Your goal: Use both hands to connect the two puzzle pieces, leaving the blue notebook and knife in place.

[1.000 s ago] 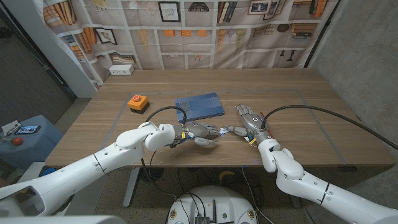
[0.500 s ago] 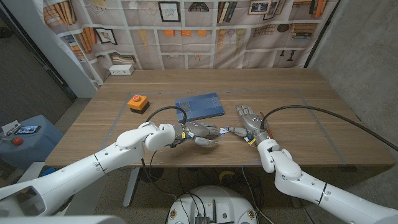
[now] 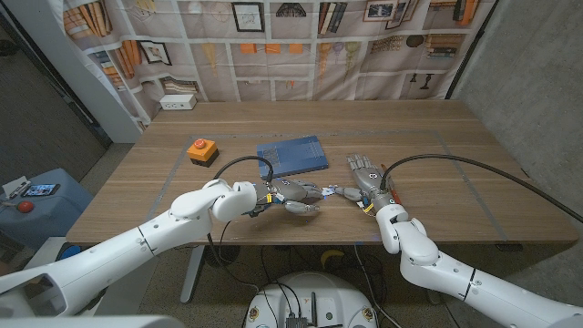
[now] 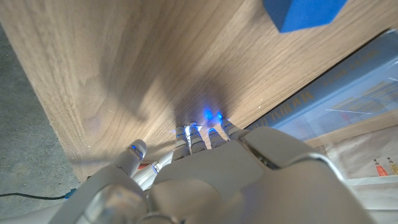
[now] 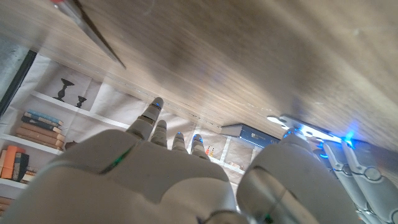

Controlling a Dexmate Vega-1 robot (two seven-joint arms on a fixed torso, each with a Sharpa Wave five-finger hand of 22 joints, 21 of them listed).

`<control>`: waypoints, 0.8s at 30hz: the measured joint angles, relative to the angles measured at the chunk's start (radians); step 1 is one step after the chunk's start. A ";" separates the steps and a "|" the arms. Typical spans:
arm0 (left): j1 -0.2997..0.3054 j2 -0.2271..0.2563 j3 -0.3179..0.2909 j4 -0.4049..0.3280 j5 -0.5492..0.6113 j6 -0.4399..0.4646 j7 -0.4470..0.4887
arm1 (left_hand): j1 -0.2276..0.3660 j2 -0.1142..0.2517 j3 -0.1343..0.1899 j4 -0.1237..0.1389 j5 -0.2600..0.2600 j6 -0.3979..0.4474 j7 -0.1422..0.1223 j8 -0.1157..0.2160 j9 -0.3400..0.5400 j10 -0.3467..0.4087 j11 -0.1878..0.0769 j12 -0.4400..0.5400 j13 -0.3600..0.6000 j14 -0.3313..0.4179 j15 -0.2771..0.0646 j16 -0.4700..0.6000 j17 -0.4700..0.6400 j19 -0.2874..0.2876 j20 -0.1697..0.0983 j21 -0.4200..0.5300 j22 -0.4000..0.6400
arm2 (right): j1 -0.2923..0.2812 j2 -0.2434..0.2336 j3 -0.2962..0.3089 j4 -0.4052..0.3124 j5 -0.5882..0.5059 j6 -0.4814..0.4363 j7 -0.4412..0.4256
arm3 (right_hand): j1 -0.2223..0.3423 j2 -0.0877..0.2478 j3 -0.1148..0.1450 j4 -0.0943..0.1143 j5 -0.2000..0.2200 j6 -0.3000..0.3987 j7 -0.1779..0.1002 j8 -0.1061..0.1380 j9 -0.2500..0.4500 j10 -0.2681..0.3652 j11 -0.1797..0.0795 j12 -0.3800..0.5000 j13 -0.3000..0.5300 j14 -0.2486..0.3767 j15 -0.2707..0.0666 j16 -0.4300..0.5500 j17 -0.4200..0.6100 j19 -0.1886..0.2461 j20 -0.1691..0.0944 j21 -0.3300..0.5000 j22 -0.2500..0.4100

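No readable text anywhere I can see. Blue notebook [image 3: 292, 156] cover has print I can't make out, orange button box [image 3: 200, 149] shows no label, and the printed backdrop [image 3: 301, 46] of books and frames is too small to read.

Blue notebook [image 3: 292, 156]: flat rectangular item, lying closed on the wooden surface [image 3: 428, 137] near its middle, slightly skewed to the front edge; one blue corner also appears in the left wrist view [image 4: 303, 12]. Puzzle pieces [image 3: 330, 190]: small pale items at the fingertips of both robot hands, just in front of the notebook; shape and join too small to tell. Knife [image 5: 93, 28]: thin dark blade seen lying on the surface in the right wrist view.
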 measured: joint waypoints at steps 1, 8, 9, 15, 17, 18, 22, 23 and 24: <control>0.002 0.000 -0.001 -0.002 -0.002 0.004 0.000 | 0.000 0.000 0.000 0.000 0.000 0.002 0.002 0.000 0.000 0.000 0.000 -0.002 0.000 0.000 0.000 0.000 0.000 0.000 0.000 0.000 0.000 | 0.000 0.000 -0.001 0.000 -0.003 -0.003 0.001 | 0.000 0.000 0.000 0.000 0.000 0.000 0.000 0.000 0.000 0.000 0.000 0.000 0.000 0.000 0.000 0.000 0.000 0.000 0.000 0.000 0.000; 0.017 0.002 -0.006 -0.018 -0.007 0.032 -0.001 | 0.000 0.000 0.000 0.000 0.000 0.009 -0.002 0.000 -0.001 0.000 0.000 0.002 0.000 0.000 0.000 0.000 0.000 0.000 0.000 0.000 0.000 | -0.001 0.000 -0.006 -0.003 -0.015 -0.012 0.006 | 0.005 0.005 0.004 -0.004 0.000 0.000 0.000 0.007 0.000 0.000 0.000 0.004 0.000 0.000 0.000 0.000 0.000 0.000 0.000 0.000 0.000; 0.017 0.002 -0.006 -0.019 -0.008 0.037 -0.001 | 0.000 0.000 0.000 0.000 0.000 0.009 -0.002 0.000 -0.001 0.000 0.000 0.002 0.000 0.000 0.000 0.000 0.000 0.000 0.000 0.000 0.000 | -0.001 0.000 -0.006 -0.003 -0.015 -0.012 0.006 | 0.005 0.005 0.004 -0.007 0.003 0.000 0.000 0.007 0.000 0.000 0.000 0.004 0.000 0.000 0.000 0.000 0.000 0.000 0.000 0.000 0.000; 0.033 0.005 -0.012 -0.035 -0.012 0.063 0.001 | 0.000 0.000 0.000 0.000 0.000 0.009 -0.002 0.000 -0.001 -0.002 -0.001 0.001 0.000 0.000 0.000 0.000 0.000 0.000 0.000 0.000 0.000 | -0.002 0.001 -0.010 -0.008 -0.026 -0.020 0.013 | 0.005 0.005 0.001 -0.010 0.004 0.004 0.004 0.010 0.000 0.000 0.000 0.004 0.000 0.000 0.000 0.004 0.000 0.007 0.007 0.004 0.000; 0.036 0.005 -0.013 -0.038 -0.014 0.071 0.001 | 0.000 0.000 0.000 0.000 0.000 0.012 0.002 0.000 -0.002 -0.001 -0.002 0.002 0.000 0.000 0.000 0.000 0.000 0.000 0.000 0.000 0.000 | -0.002 0.001 -0.010 -0.009 -0.029 -0.022 0.015 | 0.013 0.013 0.004 -0.013 0.004 0.004 0.004 0.012 0.000 0.000 0.000 0.008 0.000 0.000 0.000 0.004 0.000 0.007 0.007 0.004 0.000; 0.036 0.005 -0.013 -0.038 -0.015 0.075 0.002 | 0.000 0.000 0.000 0.000 0.000 0.012 0.002 0.000 -0.003 0.001 -0.003 0.001 0.000 0.000 0.000 0.000 0.000 0.000 0.000 0.000 0.000 | -0.003 0.002 -0.011 -0.009 -0.029 -0.022 0.015 | 0.013 0.013 0.005 -0.014 0.004 0.004 0.004 0.012 0.000 0.000 0.000 0.008 0.000 0.000 0.000 0.004 0.000 0.007 0.007 0.004 0.000; 0.045 0.005 -0.015 -0.049 -0.020 0.094 0.003 | 0.000 0.000 0.004 -0.004 0.000 0.012 0.002 0.000 -0.003 0.003 -0.005 0.001 0.000 0.000 0.000 0.000 0.000 0.000 0.000 0.000 0.000 | -0.003 0.004 -0.014 -0.011 -0.039 -0.028 0.022 | 0.013 0.013 0.005 -0.014 0.004 0.008 0.001 0.012 0.000 0.000 0.000 0.008 0.000 0.004 0.004 0.004 -0.004 0.007 0.007 0.004 0.000; 0.046 0.005 -0.015 -0.050 -0.020 0.096 0.003 | 0.000 0.000 0.004 -0.004 0.000 0.012 0.002 0.000 -0.003 0.003 -0.005 0.001 0.000 0.000 0.000 0.000 0.000 0.000 0.000 0.000 0.000 | -0.003 0.004 -0.014 -0.011 -0.040 -0.028 0.023 | 0.013 0.013 0.005 -0.014 0.004 0.010 0.002 0.012 0.000 0.000 0.000 0.008 0.000 0.004 0.004 0.004 -0.005 0.007 0.007 0.004 0.000; 0.047 0.006 -0.016 -0.052 -0.022 0.102 0.003 | 0.000 0.000 0.004 -0.004 0.000 0.012 0.002 0.000 -0.003 0.004 -0.007 0.001 0.000 0.000 0.000 0.000 0.000 0.000 0.000 0.000 0.000 | -0.003 0.005 -0.015 -0.011 -0.042 -0.030 0.025 | 0.013 0.013 0.005 -0.014 0.004 0.011 0.004 0.012 0.000 0.000 0.000 0.008 0.000 0.004 0.004 0.004 -0.005 0.007 0.007 0.004 0.000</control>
